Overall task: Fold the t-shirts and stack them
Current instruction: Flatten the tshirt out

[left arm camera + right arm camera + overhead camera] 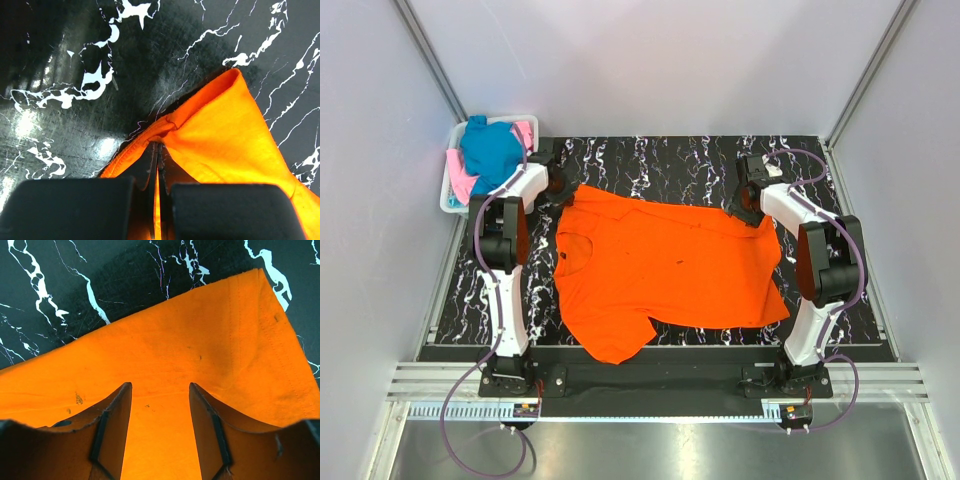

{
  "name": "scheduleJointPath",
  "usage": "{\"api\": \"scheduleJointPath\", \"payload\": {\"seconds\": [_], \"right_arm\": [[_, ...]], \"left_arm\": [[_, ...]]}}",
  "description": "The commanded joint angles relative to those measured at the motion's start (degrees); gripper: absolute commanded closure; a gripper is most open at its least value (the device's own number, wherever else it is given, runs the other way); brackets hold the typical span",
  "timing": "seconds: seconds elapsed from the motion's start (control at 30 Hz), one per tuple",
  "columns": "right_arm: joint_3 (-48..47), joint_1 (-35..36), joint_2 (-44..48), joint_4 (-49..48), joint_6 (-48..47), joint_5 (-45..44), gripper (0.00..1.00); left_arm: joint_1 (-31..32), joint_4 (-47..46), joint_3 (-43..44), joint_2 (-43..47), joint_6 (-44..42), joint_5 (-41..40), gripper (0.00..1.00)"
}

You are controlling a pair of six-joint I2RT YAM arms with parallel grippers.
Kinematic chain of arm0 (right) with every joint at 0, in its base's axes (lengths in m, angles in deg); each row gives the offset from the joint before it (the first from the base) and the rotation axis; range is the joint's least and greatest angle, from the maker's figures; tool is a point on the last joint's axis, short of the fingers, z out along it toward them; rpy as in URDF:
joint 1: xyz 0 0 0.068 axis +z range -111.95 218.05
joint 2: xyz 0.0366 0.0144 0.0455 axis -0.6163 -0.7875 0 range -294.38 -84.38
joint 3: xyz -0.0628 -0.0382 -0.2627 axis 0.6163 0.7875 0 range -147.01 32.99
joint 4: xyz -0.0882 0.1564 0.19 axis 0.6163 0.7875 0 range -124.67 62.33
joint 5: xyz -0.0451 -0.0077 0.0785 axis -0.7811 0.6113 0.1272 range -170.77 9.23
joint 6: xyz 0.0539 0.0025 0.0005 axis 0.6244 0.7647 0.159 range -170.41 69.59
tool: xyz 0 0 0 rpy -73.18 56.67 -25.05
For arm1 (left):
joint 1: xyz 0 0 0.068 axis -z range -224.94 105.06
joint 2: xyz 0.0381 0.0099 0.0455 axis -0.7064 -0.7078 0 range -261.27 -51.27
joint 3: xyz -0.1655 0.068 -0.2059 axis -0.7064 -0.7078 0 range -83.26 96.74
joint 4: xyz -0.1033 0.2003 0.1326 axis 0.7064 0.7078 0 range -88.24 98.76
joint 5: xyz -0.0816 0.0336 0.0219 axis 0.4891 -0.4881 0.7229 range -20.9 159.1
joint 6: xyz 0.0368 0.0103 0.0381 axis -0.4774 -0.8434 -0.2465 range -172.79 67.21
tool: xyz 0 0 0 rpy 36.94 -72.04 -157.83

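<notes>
Tabletop (660, 160), black marbled: carries the work
Orange t-shirt (670, 270): spread mid-tabletop, collar twd left edge, one sleeve reaching near edge; laid out for folding, not yet folded
Basket (448, 195), by far-left corner: holds teal t-shirt (492, 150) & pink t-shirt (462, 185), prob. queued
Left gripper (156, 150): jaws clenched on far-left shirt edge, prob. to lift for fold
Right gripper (160, 390): jaws released, straddling far-right hem corner, nothing held

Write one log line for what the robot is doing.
left jaws: shut on orange shirt | right jaws: open over orange shirt | basket: blue shirt, pink shirt
</notes>
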Motion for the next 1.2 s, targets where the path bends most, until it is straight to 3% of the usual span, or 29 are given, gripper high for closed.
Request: {"api": "scheduleJointPath", "payload": {"seconds": [0.0, 0.33, 0.57, 0.83, 1.0, 1.17], "right_arm": [[0.1, -0.2, 0.8, -0.9, 0.0, -0.2, 0.44], [-0.2, -0.1, 0.6, -0.9, 0.5, 0.9, 0.45], [0.2, -0.2, 0.8, -0.9, -0.2, 1.3, 0.45], [0.5, -0.2, 0.8, -0.8, -0.7, 1.2, 0.45], [0.5, -0.2, 0.6, -0.9, -0.5, 1.7, 0.45], [0.9, -0.2, 0.2, -0.9, -0.3, 1.9, 0.45]], "left_arm": [[-0.3, -1.0, 1.8, 0.7, -1.2, 1.1, 1.00], [-0.1, 0.7, -1.0, 4.7, -0.2, -8.2, 1.00], [-0.1, 4.4, -1.2, 4.5, 1.2, -16.2, 0.77], [-1.8, 8.3, -0.6, 4.7, 4.1, -22.3, 0.71], [-2.7, 9.9, -0.7, 4.9, 5.2, -21.8, 0.73], [-2.3, 4.9, -0.6, 5.4, 1.1, -11.2, 0.77]]}}
